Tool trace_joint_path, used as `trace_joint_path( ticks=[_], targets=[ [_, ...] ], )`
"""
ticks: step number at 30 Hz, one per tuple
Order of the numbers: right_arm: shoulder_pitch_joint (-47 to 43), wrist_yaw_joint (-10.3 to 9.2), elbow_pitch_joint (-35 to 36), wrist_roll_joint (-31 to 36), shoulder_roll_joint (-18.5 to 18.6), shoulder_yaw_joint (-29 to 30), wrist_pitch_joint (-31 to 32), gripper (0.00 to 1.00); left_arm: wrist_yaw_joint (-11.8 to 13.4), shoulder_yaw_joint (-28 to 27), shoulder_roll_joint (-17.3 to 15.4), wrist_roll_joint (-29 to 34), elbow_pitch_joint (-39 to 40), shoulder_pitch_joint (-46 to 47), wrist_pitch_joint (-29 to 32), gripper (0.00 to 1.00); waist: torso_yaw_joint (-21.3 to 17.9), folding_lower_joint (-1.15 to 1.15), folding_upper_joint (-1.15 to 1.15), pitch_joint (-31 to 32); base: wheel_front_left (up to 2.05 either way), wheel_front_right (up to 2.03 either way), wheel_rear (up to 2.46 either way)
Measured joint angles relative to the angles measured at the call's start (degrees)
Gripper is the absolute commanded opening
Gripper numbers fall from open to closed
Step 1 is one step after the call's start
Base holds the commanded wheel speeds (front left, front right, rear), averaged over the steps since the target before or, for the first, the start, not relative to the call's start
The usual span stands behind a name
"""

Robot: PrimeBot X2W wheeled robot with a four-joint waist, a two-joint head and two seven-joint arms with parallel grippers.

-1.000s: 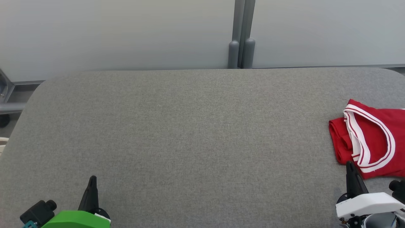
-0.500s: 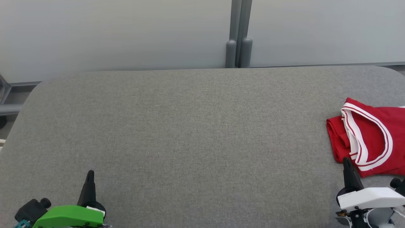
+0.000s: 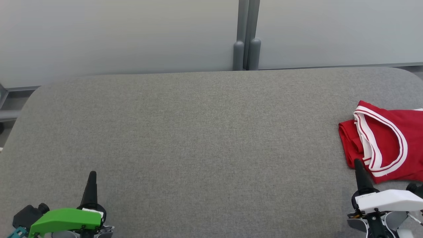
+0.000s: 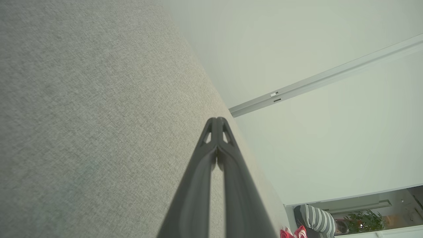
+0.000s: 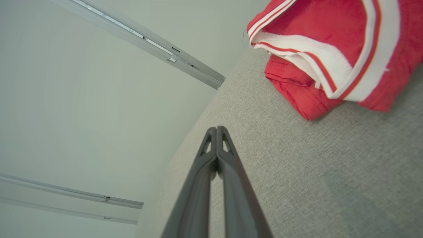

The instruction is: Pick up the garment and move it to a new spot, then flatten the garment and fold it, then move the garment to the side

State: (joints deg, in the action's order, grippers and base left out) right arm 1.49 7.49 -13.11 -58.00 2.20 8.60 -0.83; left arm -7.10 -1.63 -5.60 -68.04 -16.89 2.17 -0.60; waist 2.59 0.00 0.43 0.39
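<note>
A wide table (image 3: 198, 132) covered in grey woven fabric is seen, its far corners rounded. Behind it a wall of smooth, pale grey panels (image 3: 115, 33) is set. Two grey posts (image 3: 246, 49) are stood side by side at the joint between the panels, just behind the table's far edge. A grey metal bar (image 3: 8, 115) is glimpsed beyond the table's left corner. Slim pale rails (image 5: 138, 36) are fixed across the panels, with small brackets at their joints. Soft, even light is spread over fabric and wall. Past the end of the panels, in the left wrist view, a person (image 4: 315, 219) in a striped top and a green plant (image 4: 360, 224) are made out in a dimmer space.
</note>
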Motion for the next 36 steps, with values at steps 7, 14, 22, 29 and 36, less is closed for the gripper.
trace_joint_path(
  ticks=[7,14,22,29,36],
  targets=[
    [0.49,-0.01,-0.21,-4.91,0.1,-0.23,1.07,0.0,-0.01,-0.6,0.47,-3.44,0.22,0.73,0.98,0.0,-0.29,0.0,0.0,-0.07,0.0,0.0,0.0],
    [1.22,-0.01,-0.4,-9.35,0.14,-0.46,2.07,0.0,-0.01,-1.36,0.81,-6.69,0.51,1.19,2.0,0.0,-0.59,0.0,0.0,-0.13,0.0,0.0,0.0],
    [2.02,-0.01,-0.58,-14.22,0.21,-0.71,3.07,0.0,-0.02,-2.03,1.18,-10.14,0.82,1.96,3.05,0.0,-0.93,0.0,0.0,-0.2,0.0,0.0,0.0],
    [2.46,-0.01,-0.75,-18.25,0.27,-0.98,3.87,0.0,-0.03,-2.53,1.43,-12.5,1.1,2.38,3.81,0.0,-1.22,0.0,0.0,-0.27,0.0,0.0,0.0],
    [3.24,-0.01,-0.9,-22.02,0.32,-1.22,4.79,0.0,-0.04,-3.18,1.71,-15.35,1.34,2.76,4.63,0.0,-1.52,0.0,0.0,-0.34,0.0,0.0,0.0]
  ],
)
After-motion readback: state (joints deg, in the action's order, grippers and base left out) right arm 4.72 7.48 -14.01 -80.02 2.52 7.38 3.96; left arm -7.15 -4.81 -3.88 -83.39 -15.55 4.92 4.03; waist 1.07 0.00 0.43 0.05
